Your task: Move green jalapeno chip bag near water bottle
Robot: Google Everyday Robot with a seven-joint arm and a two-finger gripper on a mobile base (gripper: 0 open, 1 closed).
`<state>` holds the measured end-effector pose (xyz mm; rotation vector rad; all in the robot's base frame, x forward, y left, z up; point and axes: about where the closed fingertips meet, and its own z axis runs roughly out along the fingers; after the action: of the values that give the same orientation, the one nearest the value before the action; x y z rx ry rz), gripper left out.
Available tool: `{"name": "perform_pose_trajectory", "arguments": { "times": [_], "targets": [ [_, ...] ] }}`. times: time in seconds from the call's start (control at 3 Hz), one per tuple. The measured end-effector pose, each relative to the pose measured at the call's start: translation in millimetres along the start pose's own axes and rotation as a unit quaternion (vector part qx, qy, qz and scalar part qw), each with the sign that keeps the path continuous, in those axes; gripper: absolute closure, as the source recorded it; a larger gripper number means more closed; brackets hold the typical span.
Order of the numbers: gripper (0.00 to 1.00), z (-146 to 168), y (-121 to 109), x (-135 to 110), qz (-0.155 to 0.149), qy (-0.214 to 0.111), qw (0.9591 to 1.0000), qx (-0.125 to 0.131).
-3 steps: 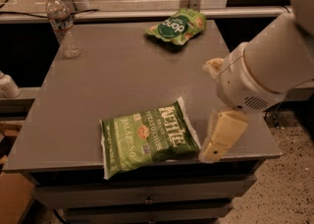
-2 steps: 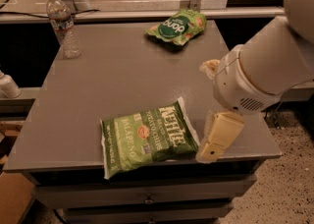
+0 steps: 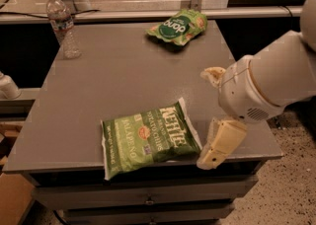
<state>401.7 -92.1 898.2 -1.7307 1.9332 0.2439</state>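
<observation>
The green jalapeno chip bag [image 3: 148,139] lies flat near the table's front edge, white lettering facing up. The water bottle [image 3: 62,25] stands upright at the table's far left corner, well apart from the bag. My gripper [image 3: 217,145] hangs at the front right of the table, just right of the bag's right edge, at the end of the white arm [image 3: 266,83]. It holds nothing that I can see.
A smaller green bag with a dark round logo [image 3: 178,25] lies at the back centre-right of the grey table [image 3: 123,76]. Drawers [image 3: 148,199] sit under the tabletop. A rail [image 3: 148,16] runs behind the table.
The arm and gripper have shifted slightly down, beside the bag's right edge. The bag, the bottle and the smaller bag have not moved.
</observation>
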Motion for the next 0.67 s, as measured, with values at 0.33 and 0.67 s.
{"name": "perform_pose_trajectory", "arguments": {
  "times": [0.33, 0.67],
  "targets": [
    [0.00, 41.8, 6.9, -7.9, 0.012, -0.058, 0.9982, -0.008],
    [0.00, 71.2, 6.6, -20.6, 0.020, -0.091, 0.9955, -0.012]
  ]
}}
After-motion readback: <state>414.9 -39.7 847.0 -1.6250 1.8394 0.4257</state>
